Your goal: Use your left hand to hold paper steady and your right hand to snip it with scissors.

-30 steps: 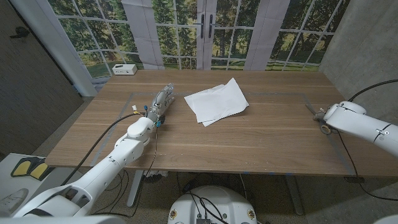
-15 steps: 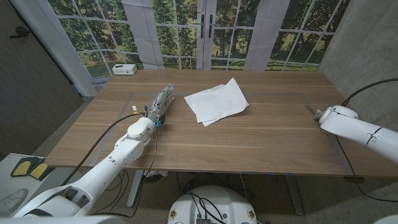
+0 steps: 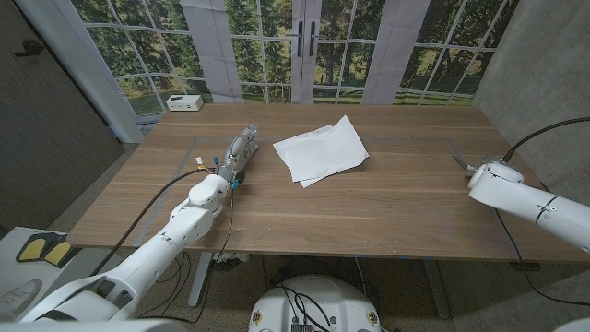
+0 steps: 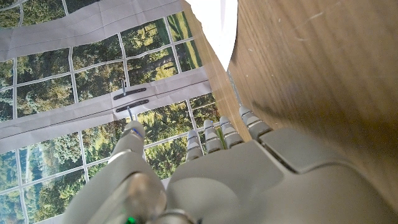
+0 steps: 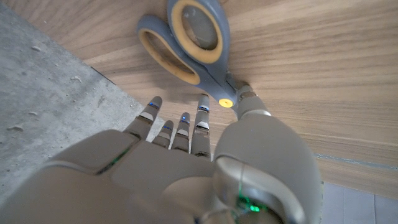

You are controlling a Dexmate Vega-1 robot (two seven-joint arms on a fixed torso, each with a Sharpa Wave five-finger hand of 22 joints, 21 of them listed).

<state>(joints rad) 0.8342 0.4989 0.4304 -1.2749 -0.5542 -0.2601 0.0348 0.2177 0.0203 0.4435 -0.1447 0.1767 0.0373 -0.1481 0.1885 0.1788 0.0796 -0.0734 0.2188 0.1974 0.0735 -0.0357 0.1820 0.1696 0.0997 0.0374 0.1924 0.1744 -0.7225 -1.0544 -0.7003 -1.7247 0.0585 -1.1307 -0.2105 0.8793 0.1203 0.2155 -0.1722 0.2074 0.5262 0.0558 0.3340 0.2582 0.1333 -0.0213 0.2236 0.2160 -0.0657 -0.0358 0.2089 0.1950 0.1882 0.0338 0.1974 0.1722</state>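
My right hand (image 5: 186,162) hangs over the scissors (image 5: 186,43) at the table's (image 3: 387,212) right edge, fingers apart and holding nothing, because I must take the handles first. The thumb tip is just beside the pivot. My left hand (image 3: 238,152) waits near the paper (image 3: 321,150), also holding nothing, fingers straight, so it can press the sheet when cutting begins.

No text, label, brand or number can be read on any thing in these pictures.
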